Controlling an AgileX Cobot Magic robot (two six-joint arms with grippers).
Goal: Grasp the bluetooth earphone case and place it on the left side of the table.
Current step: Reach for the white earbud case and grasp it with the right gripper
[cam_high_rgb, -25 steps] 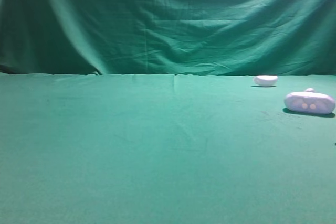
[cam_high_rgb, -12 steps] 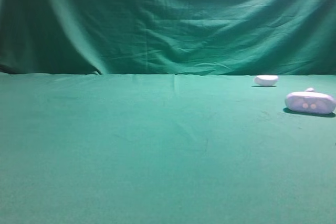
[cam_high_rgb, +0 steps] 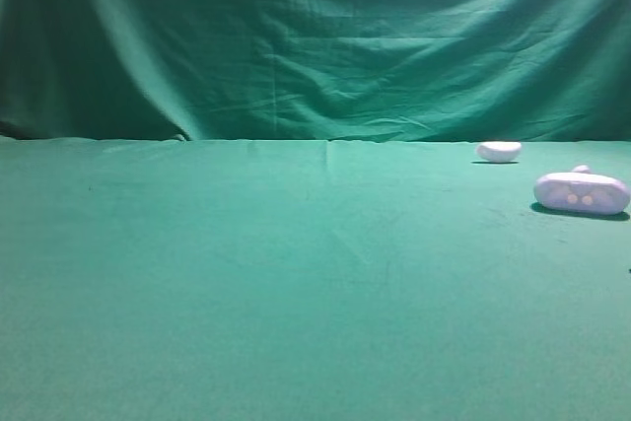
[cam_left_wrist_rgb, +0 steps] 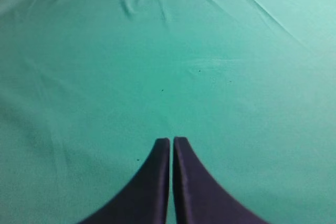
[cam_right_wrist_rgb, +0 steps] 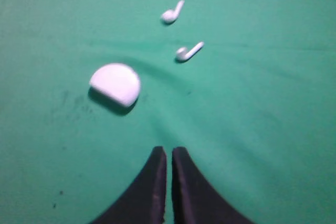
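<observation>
While nothing on the cloth had moved since the earlier exterior frames, the bluetooth earphone case (cam_high_rgb: 582, 193) lay on its side at the far right of the table (cam_high_rgb: 296, 283), showing two pale round marks, exactly where it had been a second before. A smaller white bean-shaped piece (cam_high_rgb: 499, 151) rested farther back and a little to the left of it, well apart, and a tiny white nub (cam_high_rgb: 582, 169) peeked up just behind the case's top edge; both were likewise unchanged.

From the right wrist view, the right gripper (cam_right_wrist_rgb: 168, 153) had its dark fingers pressed together, holding nothing, above the green cloth. Ahead of it and to the left sat a white half-round object (cam_right_wrist_rgb: 115, 83), which may have been the case seen from another angle, though that could not be told. Two white earbuds (cam_right_wrist_rgb: 172, 13) (cam_right_wrist_rgb: 188, 52) lay beyond it, apart from each other.

From the left wrist view, the left gripper (cam_left_wrist_rgb: 171, 145) was also pressed together, over bare green cloth.
</observation>
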